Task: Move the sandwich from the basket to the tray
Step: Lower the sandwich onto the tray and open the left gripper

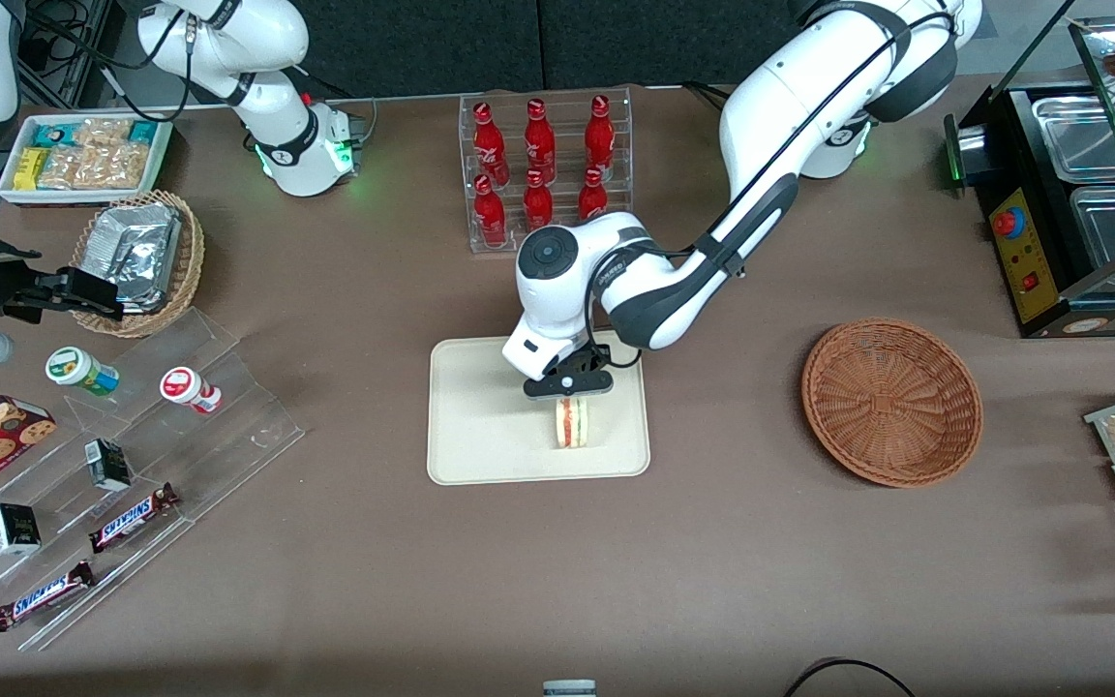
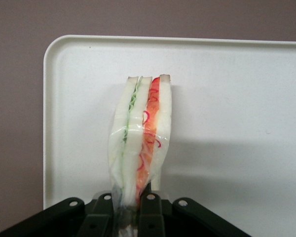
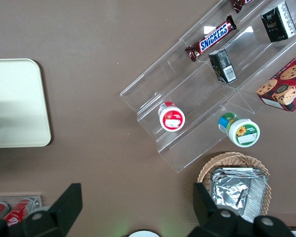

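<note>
The flat cream-white rectangular tray with rounded corners (image 1: 480,426) is seen in the middle of the brown table (image 1: 616,581), and the round reddish-brown woven basket (image 1: 891,402) is seen well apart from it, toward the working arm's end, with nothing in it. Above the tray, the black two-finger gripper (image 1: 569,387) of the left arm is held low. The small wedge of pale bread with red-orange and green filling, the sandwich (image 1: 572,423), is wrapped in clear film and is pinched at one end by the jaws, which are closed on it. It hangs over the tray, and it cannot be told whether its lower end is touching the tray yet. The step in hand is judged to be the setting down. To do it well, the sandwich should be lowered slowly until it rests on the tray, well inside the raised rim. The jaws should only then be let go, gently, because the bread is soft and the film is slippery. The gripper should be lifted straight up, so the sandwich is not dragged or tipped.
</note>
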Controlling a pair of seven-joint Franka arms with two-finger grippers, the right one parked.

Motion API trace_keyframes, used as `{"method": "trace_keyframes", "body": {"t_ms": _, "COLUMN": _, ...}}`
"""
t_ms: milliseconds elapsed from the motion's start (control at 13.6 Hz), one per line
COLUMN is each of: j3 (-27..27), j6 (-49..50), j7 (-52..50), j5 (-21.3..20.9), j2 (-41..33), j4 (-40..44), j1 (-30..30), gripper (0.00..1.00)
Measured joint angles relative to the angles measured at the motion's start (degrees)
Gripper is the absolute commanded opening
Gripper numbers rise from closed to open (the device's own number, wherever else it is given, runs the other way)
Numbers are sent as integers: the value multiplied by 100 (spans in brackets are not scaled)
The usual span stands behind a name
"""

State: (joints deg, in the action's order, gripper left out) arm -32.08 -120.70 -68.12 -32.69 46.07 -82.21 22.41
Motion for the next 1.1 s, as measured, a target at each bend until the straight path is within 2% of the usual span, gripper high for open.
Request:
{"method": "trace_keyframes", "body": {"t_ms": 73, "j3": 0, "j6": 0, "j7": 0, "j5": -2, "j2": 16, "j4": 0, "j1": 7, "gripper": 6}}
{"method": "trace_keyframes", "body": {"t_ms": 293, "j3": 0, "j6": 0, "j7": 0, "j5": -79, "j2": 81, "j4": 0, "j1": 18, "gripper": 21}}
{"method": "trace_keyframes", "body": {"t_ms": 367, "j3": 0, "j6": 0, "j7": 0, "j5": -90, "j2": 103, "j4": 1, "j1": 19, "gripper": 22}}
{"method": "trace_keyframes", "body": {"t_ms": 440, "j3": 0, "j6": -1, "j7": 0, "j5": -92, "j2": 113, "j4": 1, "j1": 19, "gripper": 36}}
{"method": "trace_keyframes", "body": {"t_ms": 513, "j3": 0, "j6": -1, "j7": 0, "j5": -92, "j2": 114, "j4": 1, "j1": 19, "gripper": 59}}
{"method": "trace_keyframes", "body": {"t_ms": 587, "j3": 0, "j6": -1, "j7": 0, "j5": -92, "j2": 114, "j4": 1, "j1": 19, "gripper": 74}}
{"method": "trace_keyframes", "body": {"t_ms": 733, "j3": 0, "j6": -1, "j7": 0, "j5": -92, "j2": 114, "j4": 5, "j1": 20, "gripper": 97}}
{"method": "trace_keyframes", "body": {"t_ms": 1100, "j3": -6, "j6": 64, "j7": -11, "j5": -92, "j2": 76, "j4": 113, "j1": 26, "gripper": 99}}
